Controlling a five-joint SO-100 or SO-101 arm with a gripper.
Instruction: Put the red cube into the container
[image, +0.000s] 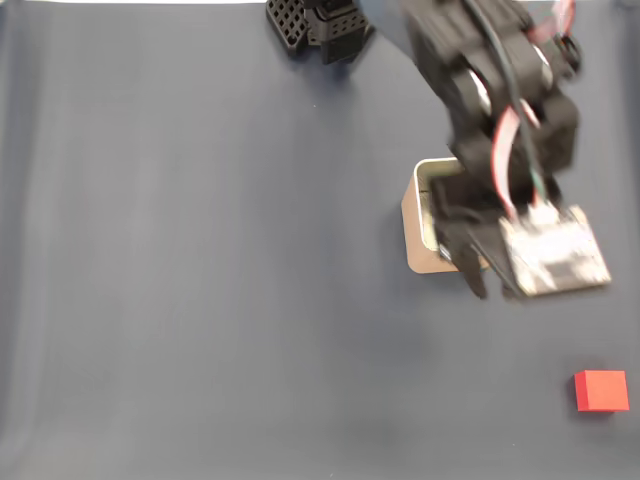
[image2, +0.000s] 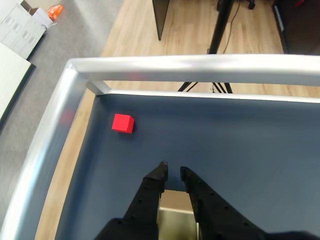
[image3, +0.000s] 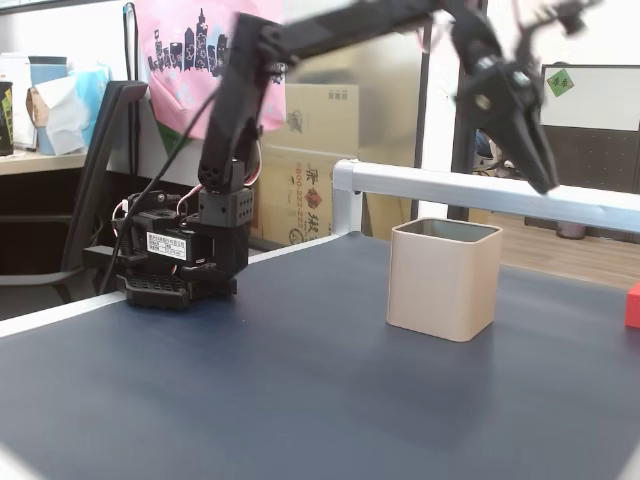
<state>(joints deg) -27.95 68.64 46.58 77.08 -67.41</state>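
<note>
While lying untouched near the bench (image: 200, 300) corner, well apart from the beige-gold tin (image3: 444, 280): red cube (image: 601, 390). Raised above the tin, tilted toward the cube, likely mid-reach: fingers (image2: 171, 172), nearly clenched with a thin gap, grasping nothing. Behind: silver rail (image2: 200, 67).

Your arm reached out from its base (image3: 185, 260), elbow high, wrist pitched downward. Your gripper (image2: 171, 172) hung in the air, its two fingers nearly together with a narrow gap between them, holding nothing.
</note>
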